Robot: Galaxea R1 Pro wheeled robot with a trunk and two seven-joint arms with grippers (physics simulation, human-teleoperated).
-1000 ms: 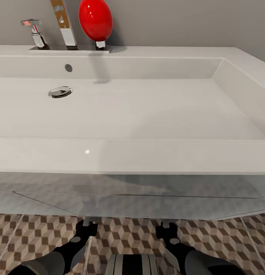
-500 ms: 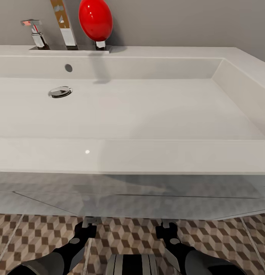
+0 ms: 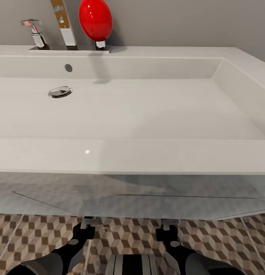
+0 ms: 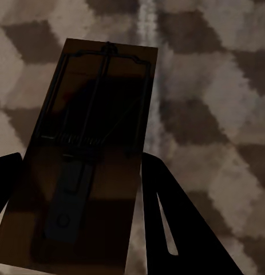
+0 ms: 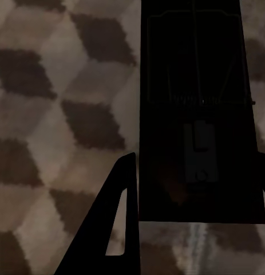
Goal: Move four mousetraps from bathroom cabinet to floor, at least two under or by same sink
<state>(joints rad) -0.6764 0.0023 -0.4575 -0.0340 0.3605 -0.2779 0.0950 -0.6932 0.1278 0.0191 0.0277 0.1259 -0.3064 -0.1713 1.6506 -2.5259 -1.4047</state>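
Glossy white sink [image 3: 147, 152], shiny chrome tap [image 3: 35, 34], matt patterned tile floor [image 3: 124, 236], and a dull brown wooden mousetrap [image 4: 86, 166] with dark wire.

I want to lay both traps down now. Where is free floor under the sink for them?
Bare patterned floor lies beside the left end effector's mousetrap, and more beside the right end effector's mousetrap. In the head view, the strip below the sink front edge is crowded by both arms.

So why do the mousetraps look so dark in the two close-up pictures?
Left wrist view: the left mousetrap sits in shade, brown barely showing. Right wrist view: the right mousetrap is almost black, its wires hard to see. Head view: the sink above is bright, casting a grey shadow over the floor tiles.
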